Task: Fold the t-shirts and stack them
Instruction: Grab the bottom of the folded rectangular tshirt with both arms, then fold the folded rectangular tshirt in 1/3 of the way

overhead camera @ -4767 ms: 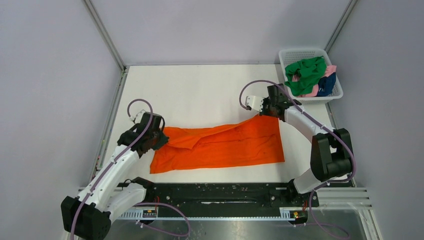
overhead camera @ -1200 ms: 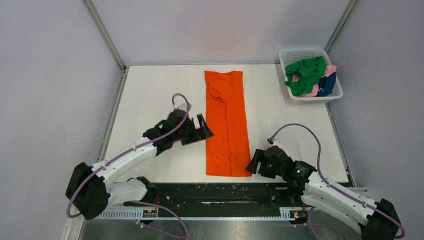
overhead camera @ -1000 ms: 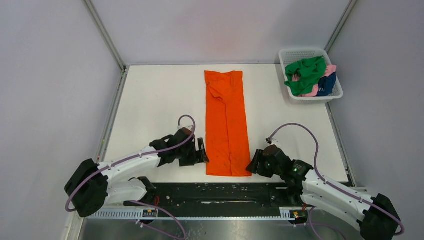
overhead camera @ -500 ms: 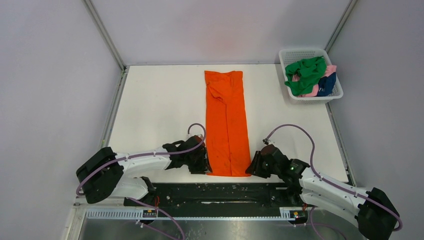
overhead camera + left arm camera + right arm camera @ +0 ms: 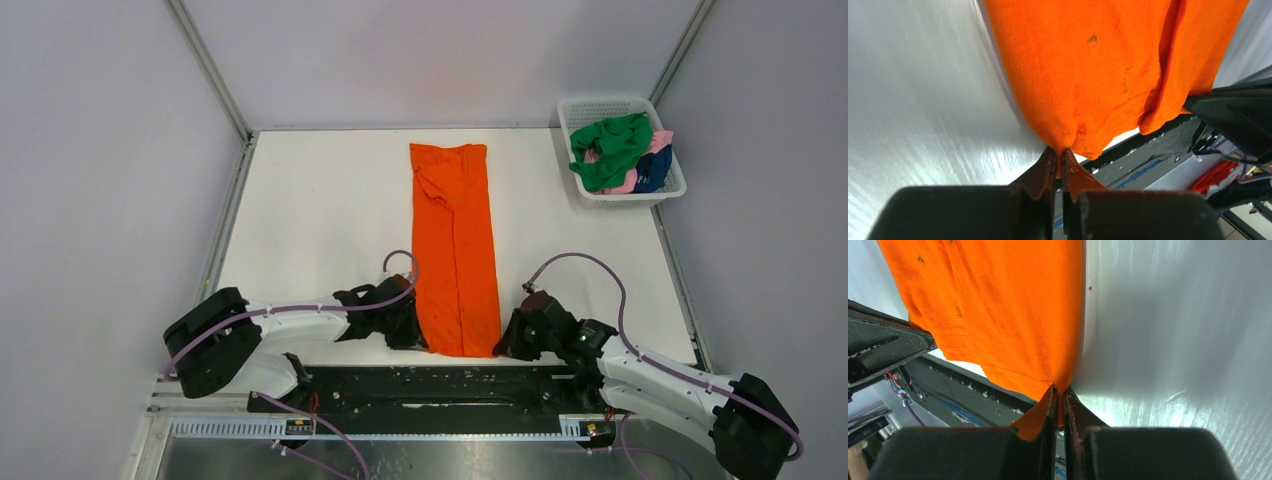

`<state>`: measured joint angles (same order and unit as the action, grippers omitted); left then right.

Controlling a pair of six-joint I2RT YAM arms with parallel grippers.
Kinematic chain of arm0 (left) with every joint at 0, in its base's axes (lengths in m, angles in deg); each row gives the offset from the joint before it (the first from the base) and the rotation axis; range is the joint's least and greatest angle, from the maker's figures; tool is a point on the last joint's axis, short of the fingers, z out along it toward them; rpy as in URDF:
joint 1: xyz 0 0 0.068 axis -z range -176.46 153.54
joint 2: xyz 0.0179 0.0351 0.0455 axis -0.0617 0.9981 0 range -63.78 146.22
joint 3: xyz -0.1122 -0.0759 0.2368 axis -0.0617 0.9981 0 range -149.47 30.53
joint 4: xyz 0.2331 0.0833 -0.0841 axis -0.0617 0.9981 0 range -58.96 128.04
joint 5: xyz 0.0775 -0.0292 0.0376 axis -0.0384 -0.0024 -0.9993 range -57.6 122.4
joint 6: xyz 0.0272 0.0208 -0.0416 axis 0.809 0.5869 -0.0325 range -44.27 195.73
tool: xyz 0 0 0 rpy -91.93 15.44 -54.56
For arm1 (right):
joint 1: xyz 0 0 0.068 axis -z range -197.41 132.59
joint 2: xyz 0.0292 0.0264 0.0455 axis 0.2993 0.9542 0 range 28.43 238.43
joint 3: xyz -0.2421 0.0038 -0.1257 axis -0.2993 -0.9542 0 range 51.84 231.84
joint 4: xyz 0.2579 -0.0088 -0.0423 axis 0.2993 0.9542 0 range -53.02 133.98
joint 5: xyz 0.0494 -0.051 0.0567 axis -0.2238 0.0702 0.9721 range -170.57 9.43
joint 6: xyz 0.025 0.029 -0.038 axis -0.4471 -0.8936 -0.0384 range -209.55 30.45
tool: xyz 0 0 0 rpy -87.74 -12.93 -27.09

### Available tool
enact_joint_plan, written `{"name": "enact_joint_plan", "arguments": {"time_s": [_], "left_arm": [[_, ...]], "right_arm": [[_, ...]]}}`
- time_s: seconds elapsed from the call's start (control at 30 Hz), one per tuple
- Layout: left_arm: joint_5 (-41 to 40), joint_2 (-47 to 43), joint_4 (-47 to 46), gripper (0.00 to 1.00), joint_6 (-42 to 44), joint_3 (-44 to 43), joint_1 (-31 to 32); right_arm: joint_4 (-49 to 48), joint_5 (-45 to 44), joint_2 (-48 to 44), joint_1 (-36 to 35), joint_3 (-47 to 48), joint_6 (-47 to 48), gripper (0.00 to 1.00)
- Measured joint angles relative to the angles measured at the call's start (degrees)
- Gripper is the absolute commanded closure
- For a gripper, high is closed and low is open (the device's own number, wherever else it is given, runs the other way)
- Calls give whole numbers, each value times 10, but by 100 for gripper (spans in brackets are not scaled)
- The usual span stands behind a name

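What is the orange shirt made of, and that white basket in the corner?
The orange t-shirt looks like soft knitted cloth, maybe cotton. Up close it shows a fine ribbed weave with no shine, and it creases and bunches. The white basket looks like hard plastic, with stiff walls full of a grid of little holes.

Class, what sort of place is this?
Probably a robotics lab test cell: left pincer and right pincer pinch an orange t-shirt on a walled white table; a mesh basket holds more shirts.
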<state>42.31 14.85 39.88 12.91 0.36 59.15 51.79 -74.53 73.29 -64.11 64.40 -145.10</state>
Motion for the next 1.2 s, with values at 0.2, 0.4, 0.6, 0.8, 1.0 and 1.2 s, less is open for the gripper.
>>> {"name": "enact_joint_plan", "arguments": {"time_s": [0.2,0.4,0.6,0.8,1.0,1.2], "left_arm": [[2,-58,7,100,2,42,22],[10,-94,6,100,14,52,25],[-12,-91,48,100,38,-12,17],[-31,-75,46,100,64,-86,-40],[-31,-19,52,100,90,-137,-126],[-46,38,64,100,124,-197,-178]], "right_arm": [[38,42,-38,-2,-6,1,93],[78,42,-76,-3,7,9,95],[91,2,-47,-3,60,17,97],[82,-60,22,-3,147,50,97],[60,-89,126,41,243,94,99],[24,-78,231,122,297,124,99]]}}
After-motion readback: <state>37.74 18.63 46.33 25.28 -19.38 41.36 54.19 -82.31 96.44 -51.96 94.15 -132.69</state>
